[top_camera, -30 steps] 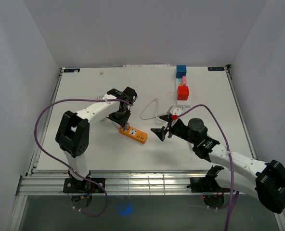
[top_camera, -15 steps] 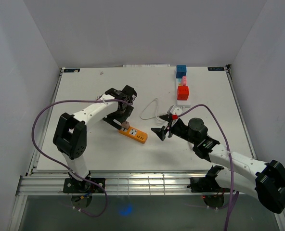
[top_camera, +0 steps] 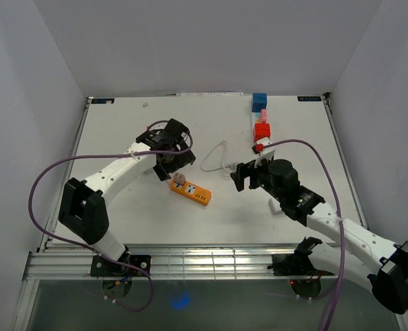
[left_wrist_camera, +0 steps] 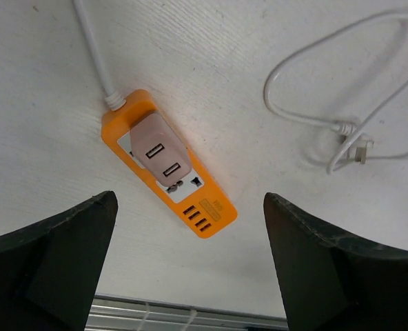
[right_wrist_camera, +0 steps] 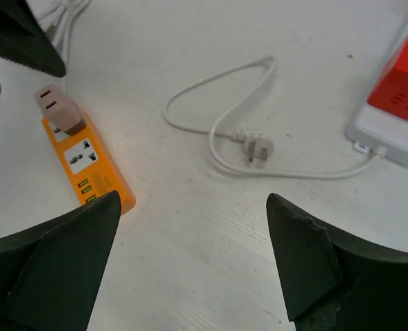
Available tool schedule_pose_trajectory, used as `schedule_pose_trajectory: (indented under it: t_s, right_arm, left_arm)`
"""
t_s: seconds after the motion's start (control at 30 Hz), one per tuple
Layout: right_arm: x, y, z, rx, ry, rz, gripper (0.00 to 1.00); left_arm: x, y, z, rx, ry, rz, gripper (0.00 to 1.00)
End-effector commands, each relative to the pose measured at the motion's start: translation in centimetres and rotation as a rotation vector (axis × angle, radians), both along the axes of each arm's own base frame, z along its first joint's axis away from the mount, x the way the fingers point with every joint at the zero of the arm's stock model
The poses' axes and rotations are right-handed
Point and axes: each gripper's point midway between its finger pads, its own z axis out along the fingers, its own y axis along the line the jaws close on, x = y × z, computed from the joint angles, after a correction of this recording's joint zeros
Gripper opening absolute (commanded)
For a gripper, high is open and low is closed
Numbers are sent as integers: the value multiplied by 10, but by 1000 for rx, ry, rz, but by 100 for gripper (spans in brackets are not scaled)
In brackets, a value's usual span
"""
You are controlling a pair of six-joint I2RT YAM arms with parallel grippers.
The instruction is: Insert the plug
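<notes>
An orange power strip (top_camera: 193, 192) lies on the white table, and a beige plug adapter (top_camera: 179, 181) sits in its socket at the cord end. My left gripper (top_camera: 171, 156) hangs open above that end, touching nothing. The left wrist view shows the adapter (left_wrist_camera: 159, 152) seated in the strip (left_wrist_camera: 214, 210), with the open gripper (left_wrist_camera: 189, 207) well above it. My right gripper (top_camera: 240, 176) is open and empty to the right of the strip. Its wrist view shows the strip (right_wrist_camera: 97, 176), the adapter (right_wrist_camera: 56, 110) and the open gripper (right_wrist_camera: 194, 200) over bare table.
A loose white cable (top_camera: 218, 155) with a three-pin plug (right_wrist_camera: 256, 148) lies between the arms. A white power strip (right_wrist_camera: 390, 148) carrying a red block (top_camera: 262, 131) sits at the right, with pink (top_camera: 262, 114) and blue (top_camera: 260, 101) blocks behind it.
The left gripper opened, let go of the adapter and drew back up. The right gripper pulled back toward the right and opened a little wider.
</notes>
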Motion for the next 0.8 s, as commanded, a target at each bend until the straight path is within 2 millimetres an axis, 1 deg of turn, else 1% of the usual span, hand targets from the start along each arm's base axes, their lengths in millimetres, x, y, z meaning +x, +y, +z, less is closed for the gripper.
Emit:
schedule_pose_trajectory:
  t_s: [0.0,0.03,0.07,0.1,0.13,0.17,0.2,0.23,0.27,0.3,0.33,0.37,0.4,0.43,0.47,0.5,0.53,0.57,0.63,0.77]
  right_arm:
    - [-1,-46,-10,-54,126,-254,90]
    - [-3,-53,-12,-31,160,-313,89]
    - [-3,-64,-16,-37,175,-374,89]
    - [-9,-74,-23,-54,215,-412,89]
    - [-11,-80,-26,-19,252,-471,89]
    - [-12,-88,-26,-20,265,-517,89]
    - [-17,-95,-34,-44,301,-540,89]
    - [-19,-99,-36,-48,317,-560,89]
    - [-20,-101,-39,-59,332,-571,89]
    - [-24,-106,-44,-89,355,-587,89]
    - [-26,-111,-47,-106,365,-608,89]
    - [-28,-114,-51,-121,384,-619,89]
    - [-33,-121,-57,-146,411,-640,89]
    - [-36,-122,-61,-150,428,-642,89]
    - [-38,-124,-64,-145,439,-644,89]
    - [-40,-129,-68,-130,461,-671,89]
    - [-45,-133,-76,-137,483,-677,90]
    - [-48,-133,-79,-125,498,-669,90]
    - [-53,-141,-88,-131,523,-697,91]
    - [-55,-146,-99,-147,556,-729,92]
  left_arm:
    - [-5,-5,12,14,-55,-250,98]
    - [-4,-9,15,0,-80,-281,98]
    - [-6,-10,23,-19,-110,-313,98]
    - [-12,-9,18,-12,-114,-370,98]
    - [-14,-19,24,-63,-143,-419,98]
    - [-19,-21,34,-91,-178,-451,98]
    - [-21,-23,37,-106,-194,-473,98]
    - [-28,-30,38,-147,-199,-518,98]
    - [-31,-31,41,-160,-211,-540,98]
    - [-36,-32,46,-177,-227,-561,98]
    - [-37,-34,50,-185,-252,-593,98]
    - [-43,-40,54,-221,-257,-640,98]
    - [-48,-42,60,-242,-277,-667,98]
    - [-51,-46,61,-259,-297,-707,98]
    - [-60,-54,65,-313,-298,-765,98]
    - [-65,-58,69,-342,-309,-801,98]
    - [-68,-62,69,-364,-312,-829,98]
    - [-72,-64,70,-383,-306,-851,98]
    - [-74,-66,70,-396,-304,-868,98]
    - [-79,-68,71,-416,-316,-903,98]
